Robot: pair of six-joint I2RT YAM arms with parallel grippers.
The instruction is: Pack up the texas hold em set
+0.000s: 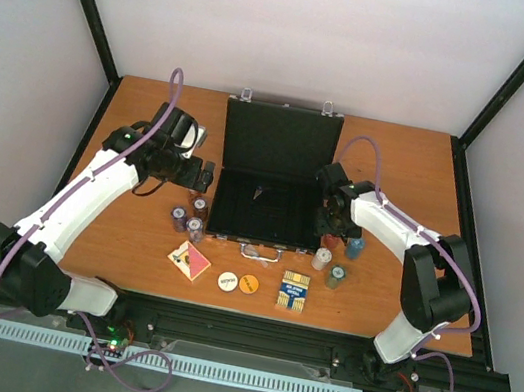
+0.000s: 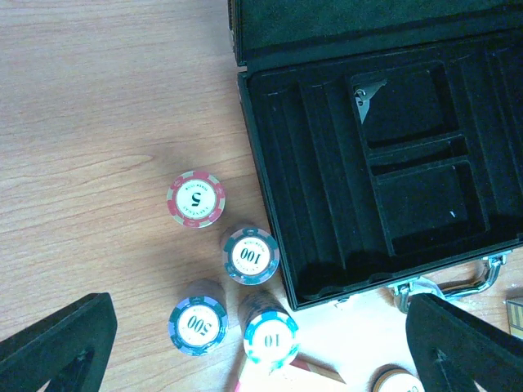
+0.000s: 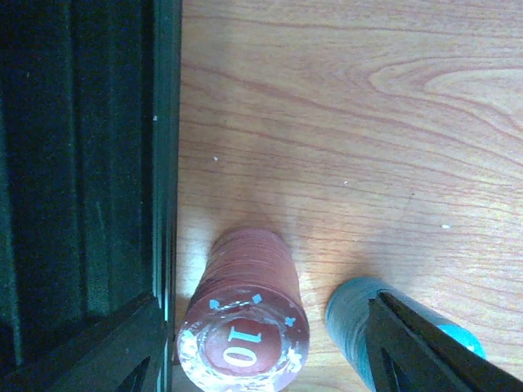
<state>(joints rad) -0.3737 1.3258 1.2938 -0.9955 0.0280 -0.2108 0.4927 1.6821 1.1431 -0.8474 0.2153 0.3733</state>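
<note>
Chip pickup: right claw (image 3: pixel 263 314), apart, straddles the red stack (image 3: pixel 243 339) beside the case (image 3: pixel 82 163). Next, clamp squarely. Left claw (image 2: pixel 258 314) gapes

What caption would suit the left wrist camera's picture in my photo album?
Four stacks of poker chips stand on the wooden table beside the open black case.

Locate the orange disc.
In the top view the orange disc lies just in front of the case handle, between the white disc to its left and the blue deck to its right.
</note>
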